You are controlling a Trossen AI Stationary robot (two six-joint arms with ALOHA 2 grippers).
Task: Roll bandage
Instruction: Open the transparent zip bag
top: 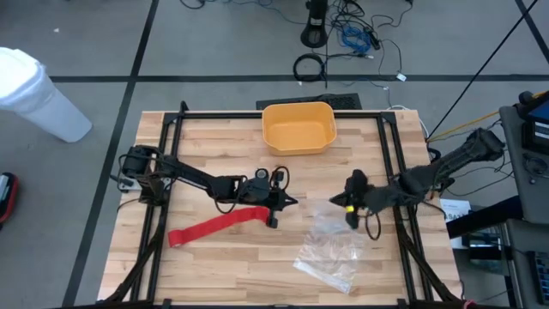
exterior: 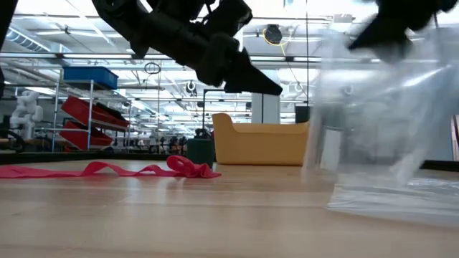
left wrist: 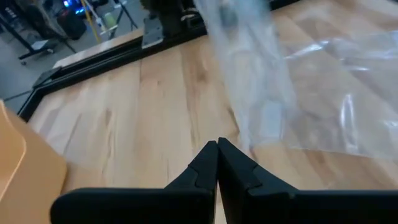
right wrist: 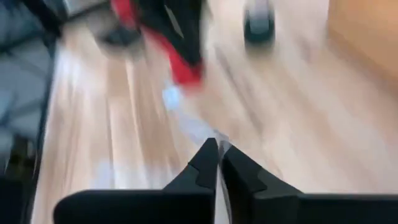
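Nearest the low camera is the clear plastic bag [exterior: 387, 143], crinkled and glossy, part of it lifted off the boards and hanging from above while its lower end lies flat on the bench [top: 214, 266], a pale butcher-block top of glued wooden strips inside a black tube frame. From overhead the bag [top: 330, 249] spreads beneath and in front of the right gripper [top: 334, 202], whose jaws are pressed together and pinching the bag's upper edge; the right wrist view shows a thin sliver of film caught at the tips [right wrist: 219, 149]. Beyond both grippers, at the far edge, sits an orange plastic bin [top: 298, 126], rounded and smooth-walled.

The bandage [top: 219, 226] lies unrolled as a flat red fabric band beside and behind the left gripper [top: 292, 202]. Its long axis runs on a slant, one end near that gripper's wrist, the other angled away toward the near left of the bench. Only the low view shows its soft ripples and a bunched end [exterior: 190, 167]. The left jaws are pressed together and hold nothing, their tips aimed toward the bag.
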